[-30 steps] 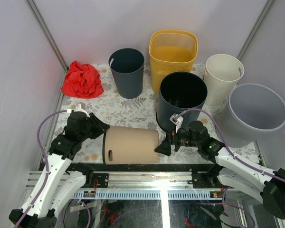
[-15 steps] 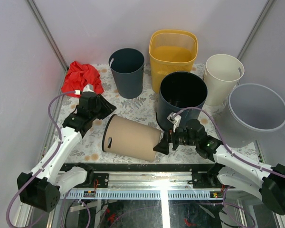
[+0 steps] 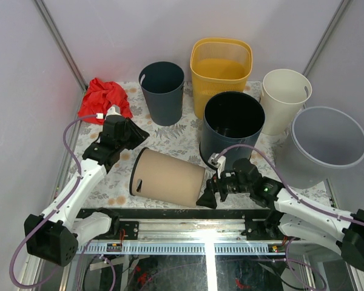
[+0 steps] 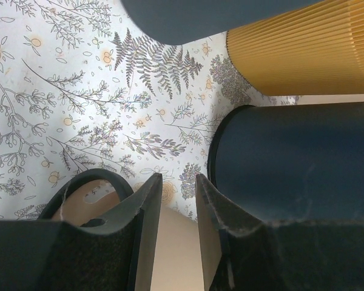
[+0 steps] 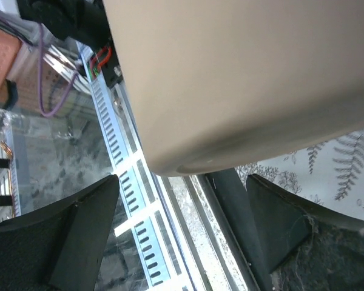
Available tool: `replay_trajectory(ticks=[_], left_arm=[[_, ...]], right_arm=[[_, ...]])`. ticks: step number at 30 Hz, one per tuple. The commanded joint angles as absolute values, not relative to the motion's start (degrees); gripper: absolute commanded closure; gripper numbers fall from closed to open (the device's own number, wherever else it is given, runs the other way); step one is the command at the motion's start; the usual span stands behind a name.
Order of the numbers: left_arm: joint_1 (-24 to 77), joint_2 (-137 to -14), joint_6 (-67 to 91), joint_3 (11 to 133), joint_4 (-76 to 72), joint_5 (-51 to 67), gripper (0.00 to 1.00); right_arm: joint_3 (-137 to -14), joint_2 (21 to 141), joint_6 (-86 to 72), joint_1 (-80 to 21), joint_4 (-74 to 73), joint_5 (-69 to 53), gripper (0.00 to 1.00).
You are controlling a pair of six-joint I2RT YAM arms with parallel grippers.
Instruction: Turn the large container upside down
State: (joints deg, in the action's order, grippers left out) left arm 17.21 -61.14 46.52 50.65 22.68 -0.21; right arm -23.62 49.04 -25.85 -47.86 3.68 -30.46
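— Your pincers?

— My left pincer [image 4: 173, 200] is narrowed, empty, near the rim of the large container [image 3: 167, 177]. My right pincer [image 3: 207, 195] gapes wide at its closed end — holding nothing.

— And the container?

— On its side on the surface [image 3: 164, 140], near edge, mouth facing left, just near of the dark bin [image 3: 232, 128].

A tan plastic bin [image 3: 167, 177] lies on the white tablecloth [image 3: 164, 138] printed with grey ferns and orange flowers, near a ribbed yellow basket [image 3: 221, 70] and crumpled red cloth [image 3: 99, 100].
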Motion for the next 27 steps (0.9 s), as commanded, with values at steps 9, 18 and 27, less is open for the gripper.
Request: replay_trajectory(ticks=[9, 18, 27], left_arm=[[17.39, -58.38, 44.89, 52.08, 22.28, -1.42, 0.72], [17.46, -52.71, 38.12, 54.04, 31.66, -5.37, 0.67], [17.87, -48.43, 32.76, 50.96, 34.86, -11.37, 0.65]], right_arm=[[-29.24, 62.46, -26.01, -60.8, 6.5, -13.73, 0.1], [-28.64, 63.29, -28.42, -60.86, 11.19, -0.6, 0.15], [-31.73, 69.67, -27.5, -60.82, 13.96, 5.67, 0.11]])
